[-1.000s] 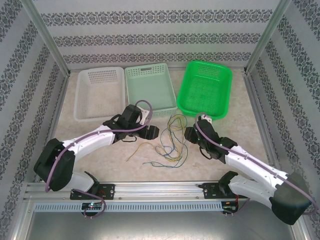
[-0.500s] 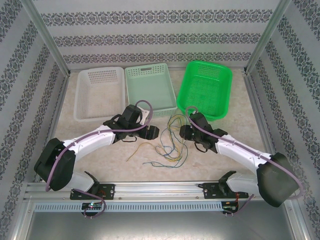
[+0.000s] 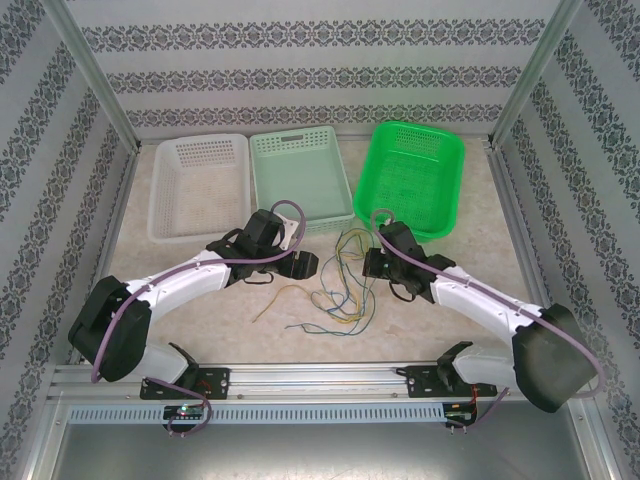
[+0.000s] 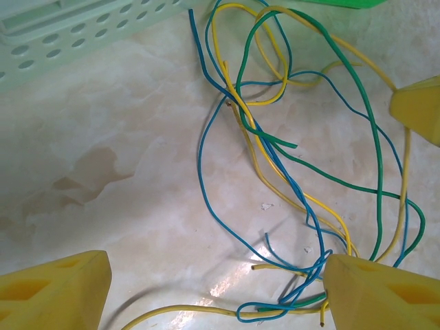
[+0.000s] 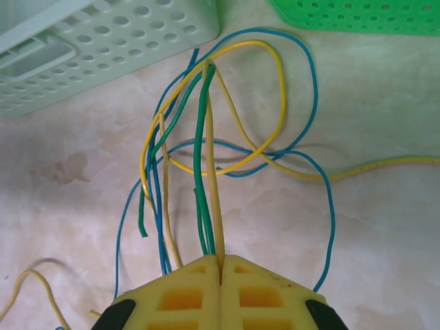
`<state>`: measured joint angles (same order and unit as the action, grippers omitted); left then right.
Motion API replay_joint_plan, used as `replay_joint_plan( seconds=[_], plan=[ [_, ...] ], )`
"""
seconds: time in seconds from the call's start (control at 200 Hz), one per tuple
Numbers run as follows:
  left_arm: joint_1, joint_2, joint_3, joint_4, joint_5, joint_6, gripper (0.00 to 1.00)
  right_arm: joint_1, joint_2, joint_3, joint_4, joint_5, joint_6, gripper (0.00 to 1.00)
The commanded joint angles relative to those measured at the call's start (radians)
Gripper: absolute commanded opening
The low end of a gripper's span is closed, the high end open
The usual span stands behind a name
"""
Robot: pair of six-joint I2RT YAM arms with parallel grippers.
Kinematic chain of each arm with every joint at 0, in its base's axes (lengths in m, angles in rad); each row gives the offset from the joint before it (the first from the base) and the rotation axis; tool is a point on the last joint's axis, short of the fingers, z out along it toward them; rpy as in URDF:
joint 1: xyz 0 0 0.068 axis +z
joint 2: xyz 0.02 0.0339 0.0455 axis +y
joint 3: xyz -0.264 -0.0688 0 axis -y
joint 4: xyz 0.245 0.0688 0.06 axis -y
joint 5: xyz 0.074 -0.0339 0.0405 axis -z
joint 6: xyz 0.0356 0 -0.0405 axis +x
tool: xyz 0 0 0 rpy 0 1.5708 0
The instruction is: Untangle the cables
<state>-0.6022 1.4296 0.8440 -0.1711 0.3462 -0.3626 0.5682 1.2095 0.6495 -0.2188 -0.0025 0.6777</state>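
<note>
- Cables [image 3: 345,285]: a loose tangle of yellow, blue and green strands lying on the table [image 3: 200,310].
- Long axis, top view: the tangle runs from 12 to 6 o'clock. Its upper end sits just in front of the gap between the pale green basket [image 3: 300,180] and the green basket [image 3: 412,175].
- The free ends fan out toward 6 o'clock. One yellow strand trails off toward 8 o'clock.
- Position: the tangle lies between the two end effectors. The left gripper [image 3: 310,265] is at its 9 o'clock, near the strands. The right gripper [image 3: 367,264] is at its 3 o'clock, against the upper half of the tangle.
- Right gripper, right wrist view: the yellow pads [image 5: 185,295] are pressed flat together with no gap at the seam.
- A yellow strand runs from 12 o'clock straight into that seam and is pinched there. A green strand runs down just beside it and disappears at the pad edge; whether it is also caught cannot be told.
- The remaining loops spread from the pads toward 12 and 2 o'clock.
- Left gripper, left wrist view: the pads [image 4: 55,292] stand wide apart at 7 and 5 o'clock and hold nothing.
- In that view the strands run from 12 o'clock down to 5 o'clock. They cross in front of the right-hand pad, but contact cannot be confirmed.
</note>
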Motion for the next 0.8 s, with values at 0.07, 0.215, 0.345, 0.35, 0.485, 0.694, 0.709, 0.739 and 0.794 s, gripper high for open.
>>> replay_joint_plan(
  seconds=[0.07,0.215,0.345,0.35,0.485,0.694,0.709,0.739,0.794],
  plan=[
    [-0.011,0.004,0.035,0.012,-0.012,0.017,0.82,0.067,-0.105,0.051,-0.053,0.056,-0.032,0.00],
    [-0.013,0.006,0.080,0.029,0.003,0.019,0.81,0.113,-0.201,0.107,-0.091,0.101,-0.069,0.00],
    [-0.012,0.024,0.109,0.081,0.059,-0.004,0.82,0.139,-0.227,0.168,-0.151,0.131,-0.109,0.00],
    [-0.013,0.025,0.110,0.084,0.061,-0.005,0.82,0.141,-0.225,0.171,-0.153,0.131,-0.110,0.00],
    [-0.033,0.096,0.166,0.151,0.191,-0.031,0.79,0.197,-0.202,0.212,-0.148,0.144,-0.134,0.00],
    [-0.089,0.140,0.197,0.224,0.217,-0.073,0.77,0.205,-0.170,0.238,-0.126,0.154,-0.134,0.00],
    [-0.088,0.140,0.195,0.232,0.217,-0.080,0.77,0.206,-0.167,0.239,-0.126,0.154,-0.135,0.00],
    [-0.088,0.141,0.189,0.243,0.214,-0.087,0.77,0.209,-0.162,0.241,-0.126,0.153,-0.134,0.00],
    [-0.089,0.137,0.181,0.255,0.210,-0.097,0.76,0.211,-0.154,0.242,-0.128,0.159,-0.132,0.00]
  ],
)
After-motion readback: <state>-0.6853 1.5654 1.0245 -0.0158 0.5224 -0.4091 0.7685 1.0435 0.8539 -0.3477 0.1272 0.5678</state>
